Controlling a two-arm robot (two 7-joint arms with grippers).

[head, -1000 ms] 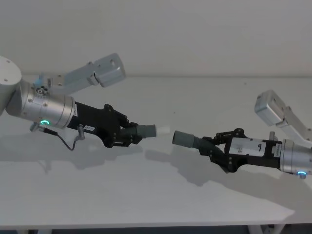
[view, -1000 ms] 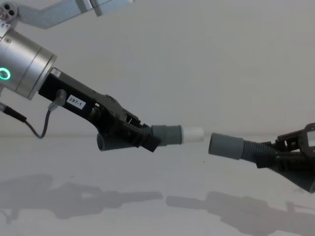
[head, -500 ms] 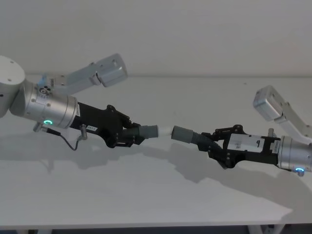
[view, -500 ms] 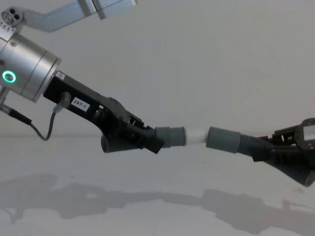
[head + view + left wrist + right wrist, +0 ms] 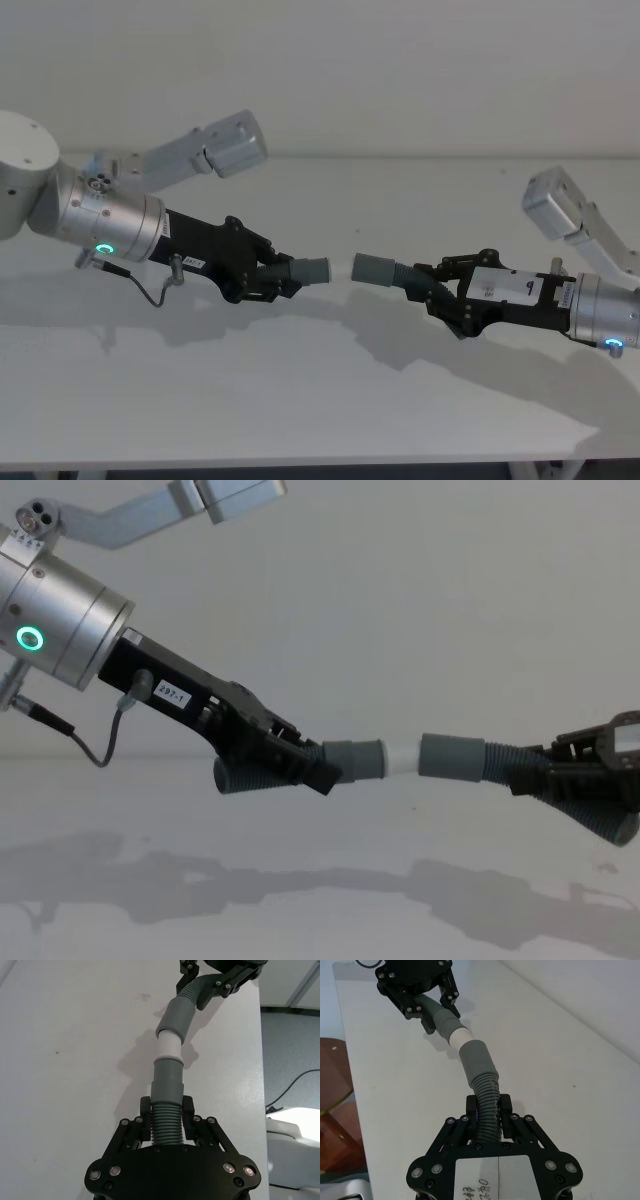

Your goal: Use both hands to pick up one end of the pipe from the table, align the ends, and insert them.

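Left claw [image 5: 285,760], centre-left of the chest view: clamped on the left pipe piece [image 5: 340,760], white stub [image 5: 402,757] forward. Right claw [image 5: 560,780], lower right: clamped on the right pipe piece [image 5: 455,757]. Both held above the surface [image 5: 300,400]. Step: insertion, stub at collar mouth. Next: push straight together.

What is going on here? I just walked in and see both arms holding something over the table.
The robot is joining two pieces of pipe in the air above the table. The left gripper is shut on the left pipe piece, whose white stub points at the grey collar of the right pipe piece, held shut in the right gripper. The stub's tip sits at the collar's mouth with most of the white showing, so the insertion is not finished.
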